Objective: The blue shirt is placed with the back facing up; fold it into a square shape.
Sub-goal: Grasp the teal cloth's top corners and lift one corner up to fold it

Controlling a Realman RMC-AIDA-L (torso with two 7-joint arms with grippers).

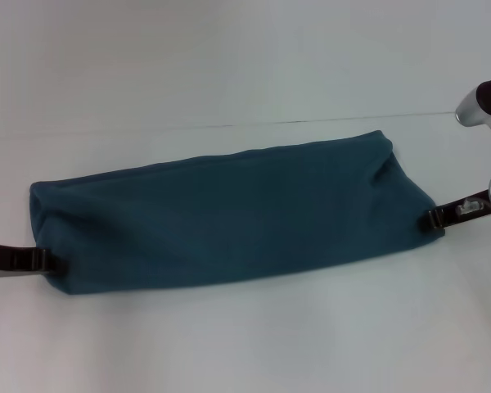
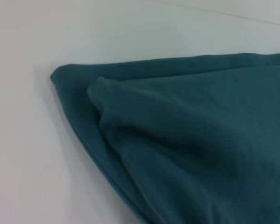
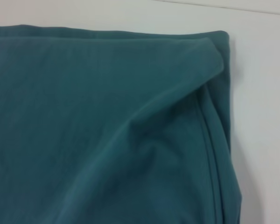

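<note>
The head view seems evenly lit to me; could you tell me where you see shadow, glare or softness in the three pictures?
Head view: flat light, only a thin shadow under the blue shirt, no glare on the table. Left wrist view: soft focus, shading in the folds. Right wrist view: hem stitching shows, crease shaded. Left gripper and right gripper sit at the shirt's ends.

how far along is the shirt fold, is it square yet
Not square yet. Done: the blue shirt is folded into a long narrow band on the white table. In hand: the left claw and right claw sit at its two short ends. Left: bringing the ends together to shorten it into a square.
</note>
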